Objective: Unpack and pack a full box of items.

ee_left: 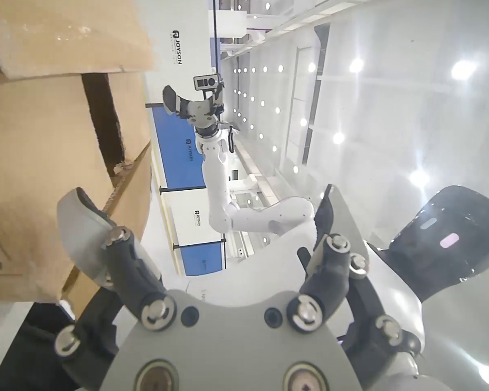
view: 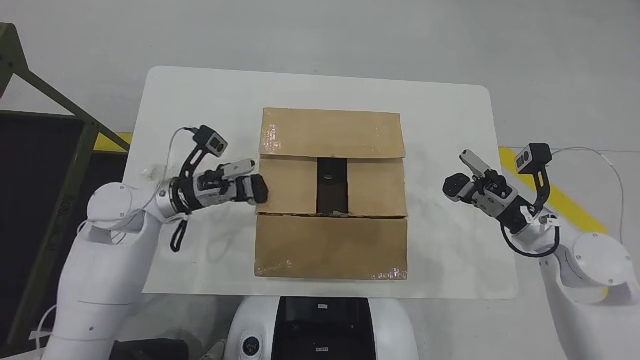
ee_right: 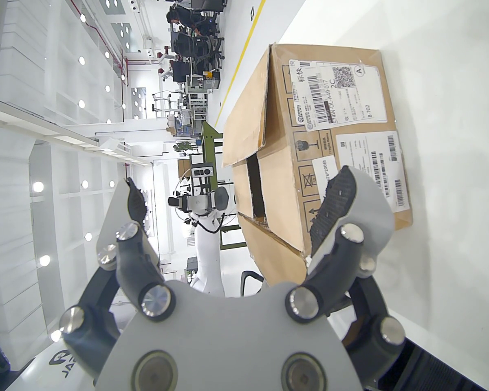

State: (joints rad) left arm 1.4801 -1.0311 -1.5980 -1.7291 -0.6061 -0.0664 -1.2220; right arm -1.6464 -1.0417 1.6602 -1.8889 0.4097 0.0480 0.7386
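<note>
A grey floor (view: 300, 10) lies all around a white bench (view: 450, 120). At the bench's centre stands a brown cardboard box (view: 375, 185), the task's thing. One outer flap (view: 333, 133) is opened out toward 12 o'clock and its partner toward 6 o'clock. The inner flaps (view: 290, 185) lie folded over the top, and between them is a dark gap (view: 333, 185). I cannot make out what sits inside.

My left end effector (ee_left: 201, 201) hangs at the box's 9 o'clock, just beside its side wall. Its fingers are spread wide with nothing between them. One finger comes very close to the cardboard edge, and I cannot tell whether it touches.

My right end effector (ee_right: 236, 183) is at the box's 3 o'clock, a little apart from the wall and above the bare bench. It points toward the box, with its fingers likewise spread wide and nothing in their grasp.

The wall facing my right arm carries several white printed labels (ee_right: 338, 91), along with handling symbols printed on the cardboard.
</note>
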